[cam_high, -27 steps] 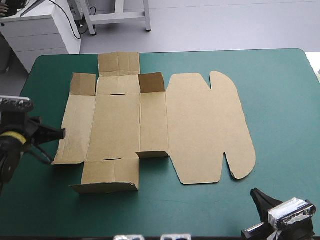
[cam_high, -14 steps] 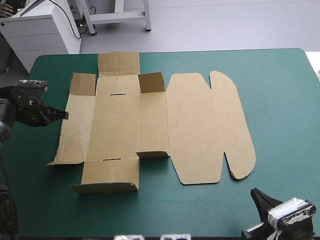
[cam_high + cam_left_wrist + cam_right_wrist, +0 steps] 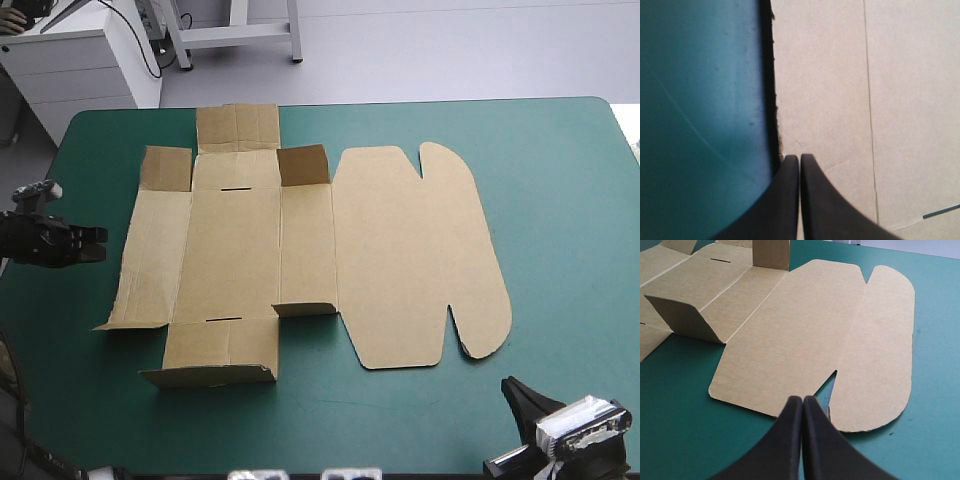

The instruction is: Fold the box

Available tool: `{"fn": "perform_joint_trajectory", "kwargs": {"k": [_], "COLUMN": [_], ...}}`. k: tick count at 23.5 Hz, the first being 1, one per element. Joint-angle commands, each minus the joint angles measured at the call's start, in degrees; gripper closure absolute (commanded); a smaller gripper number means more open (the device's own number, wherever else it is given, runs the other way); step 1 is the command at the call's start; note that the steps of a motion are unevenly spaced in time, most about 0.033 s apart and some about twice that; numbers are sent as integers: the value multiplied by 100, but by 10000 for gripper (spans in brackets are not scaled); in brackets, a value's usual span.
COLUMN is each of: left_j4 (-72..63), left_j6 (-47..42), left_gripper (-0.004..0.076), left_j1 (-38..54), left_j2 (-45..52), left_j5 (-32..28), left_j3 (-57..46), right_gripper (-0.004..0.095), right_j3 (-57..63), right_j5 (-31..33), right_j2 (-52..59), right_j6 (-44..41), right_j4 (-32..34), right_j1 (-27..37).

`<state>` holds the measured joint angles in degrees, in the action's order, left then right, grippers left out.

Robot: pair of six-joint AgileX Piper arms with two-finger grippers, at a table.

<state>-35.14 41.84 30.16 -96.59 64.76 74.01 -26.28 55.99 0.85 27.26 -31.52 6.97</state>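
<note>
Left hand (image 3: 98,243), pressed together, lies just beside the box (image 3: 400,260).

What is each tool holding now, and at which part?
Nothing is held. The left tool is shut, off the box beside its left edge; the right tool is shut too, short of its rounded lid.

Brown box (image 3: 300,255) flat mid-table, few small flaps raised.
</note>
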Motion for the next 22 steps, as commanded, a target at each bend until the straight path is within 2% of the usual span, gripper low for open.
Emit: {"fn": "perform_joint_trajectory", "kwargs": {"k": [1,5,6,10,12,16,22], "left_j4": [-373,-438,-447,-550,-576,-1056,-949], "left_j6": [69,239,343,354,354,330,-26], "left_gripper": [723,638,559,329,269,267,267], "left_j1": [9,9,9,12,21,21,-295], "left_j2": [-95,-441,-584,-680,-691,-875,-1037], "left_j5": [272,424,554,582,582,938,938], "left_j3": [163,174,174,235,261,248,236], "right_gripper": [928,928,928,928,928,928,928], "right_j3": [-118,-118,-118,-118,-118,-118,-118], "right_j5": [-380,-380,-370,-370,-370,-379,-401], "right_j2": [66,66,66,66,66,66,66], "right_j6": [29,29,29,29,29,29,18], "right_j4": [-135,-135,-135,-135,-135,-135,-88], "right_j1": [-18,-18,-18,-18,-18,-18,-18]}}
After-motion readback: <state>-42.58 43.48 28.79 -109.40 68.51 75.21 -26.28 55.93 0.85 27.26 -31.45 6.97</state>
